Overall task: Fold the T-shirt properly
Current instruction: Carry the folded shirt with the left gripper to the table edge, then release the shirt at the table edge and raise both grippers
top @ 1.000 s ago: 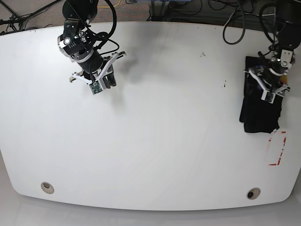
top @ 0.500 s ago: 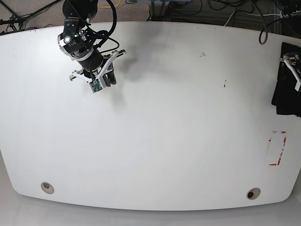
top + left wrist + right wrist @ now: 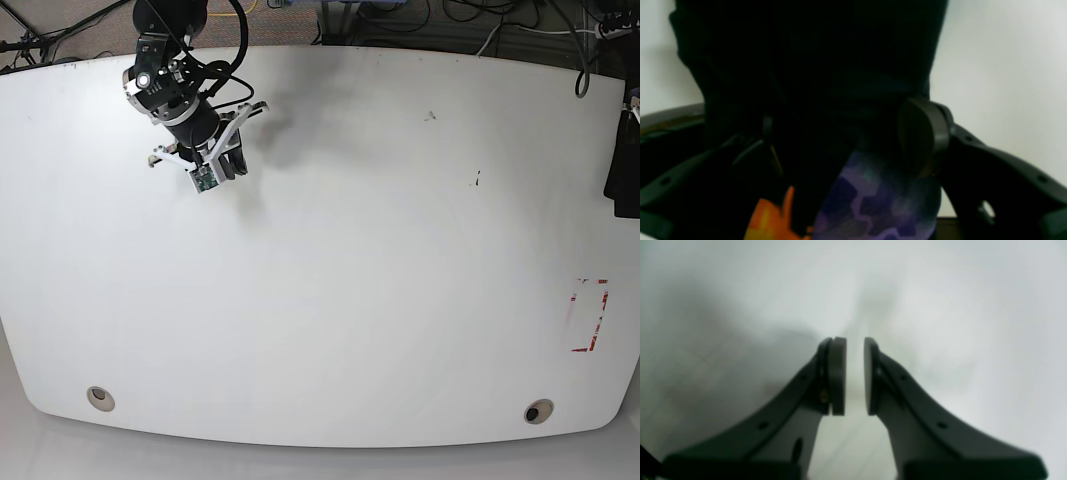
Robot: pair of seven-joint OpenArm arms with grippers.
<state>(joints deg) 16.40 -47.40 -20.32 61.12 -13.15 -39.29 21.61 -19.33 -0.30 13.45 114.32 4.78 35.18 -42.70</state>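
Observation:
The T-shirt (image 3: 625, 170) shows as a black bunch hanging at the far right edge of the base view, over the table's right rim. It fills the left wrist view as dark cloth (image 3: 806, 66). My left gripper (image 3: 845, 133) is part open on that cloth. Both fingers show, the left one dark against the dark fabric. My right gripper (image 3: 225, 165) hovers over the table's back left. In the right wrist view (image 3: 855, 376) its pads stand all but shut, with a thin slit and nothing between them.
The white table (image 3: 330, 280) carries a red marked rectangle (image 3: 590, 315) near its right edge and two round holes (image 3: 100, 399) at the front corners. Cables lie behind the back edge. Blurred purple and orange patches (image 3: 873, 206) show on the cloth.
My left arm has carried the T-shirt from the table's right side out to the frame's right edge. The right arm has barely moved.

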